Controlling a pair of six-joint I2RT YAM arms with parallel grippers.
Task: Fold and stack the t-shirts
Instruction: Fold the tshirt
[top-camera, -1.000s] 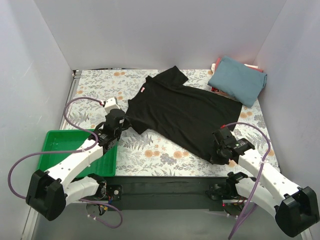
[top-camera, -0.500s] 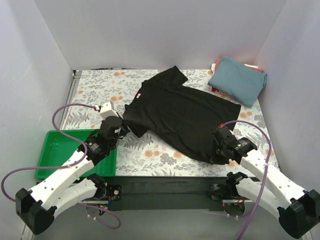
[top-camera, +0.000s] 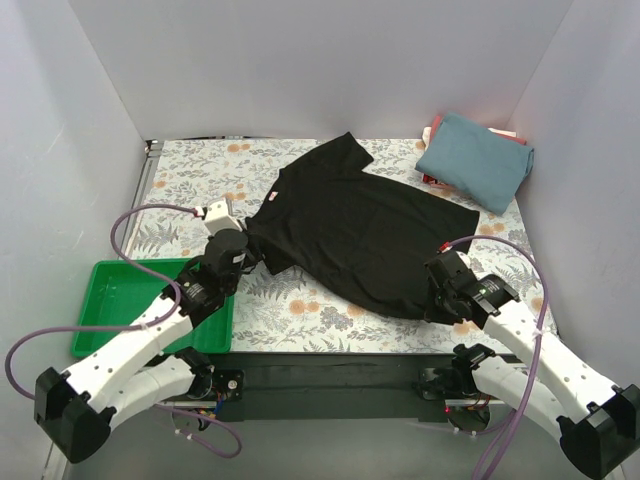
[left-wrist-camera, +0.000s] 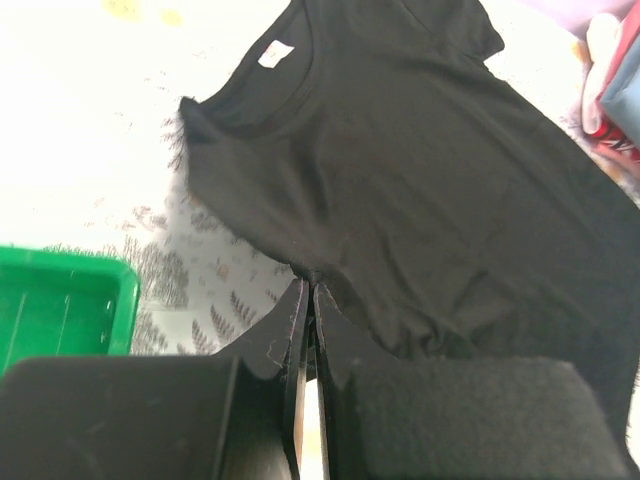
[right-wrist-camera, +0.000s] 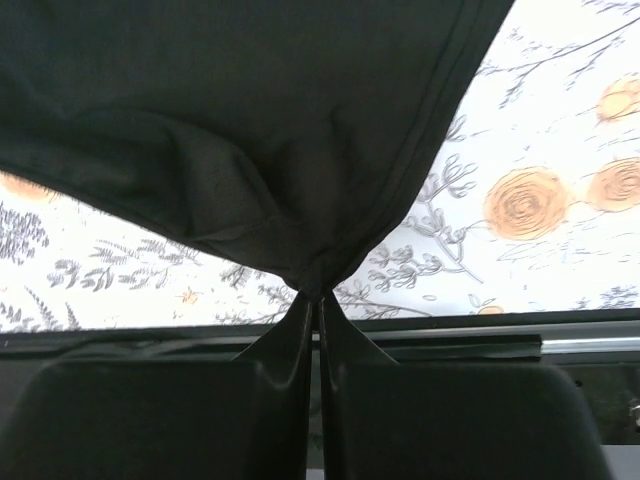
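black t-shirt (top-camera: 360, 235): is spread open and mostly flat across the middle of the floral table (top-camera: 190, 180); it is set on a slant, collar toward the far left, hem toward the near right; no fold is seen in it, so its folding and stacking are judged to be left to do

green tray (top-camera: 120, 295): is set at the table's near left edge, just beside the left arm and apart from the black t-shirt; nothing can be made out inside it

teal-blue t-shirt (top-camera: 475, 160): is laid folded in the far right corner, on top of a small pile; this one is judged finished

red and pink t-shirts (top-camera: 432, 128): only their edges are shown under the teal-blue t-shirt; how many there are, and how neatly they are folded, cannot be told

left gripper (top-camera: 247, 250): is clamped on the black t-shirt's edge by the near sleeve; in the wrist view the fingers are pressed together with a pucker of cloth pinched between them

right gripper (top-camera: 433, 302): is clenched on the hem's near right corner, close to the table's near edge; the cloth is gathered into a peak at the fingertips

neck label (top-camera: 272, 197): is seen as a small pale patch inside the collar, facing up
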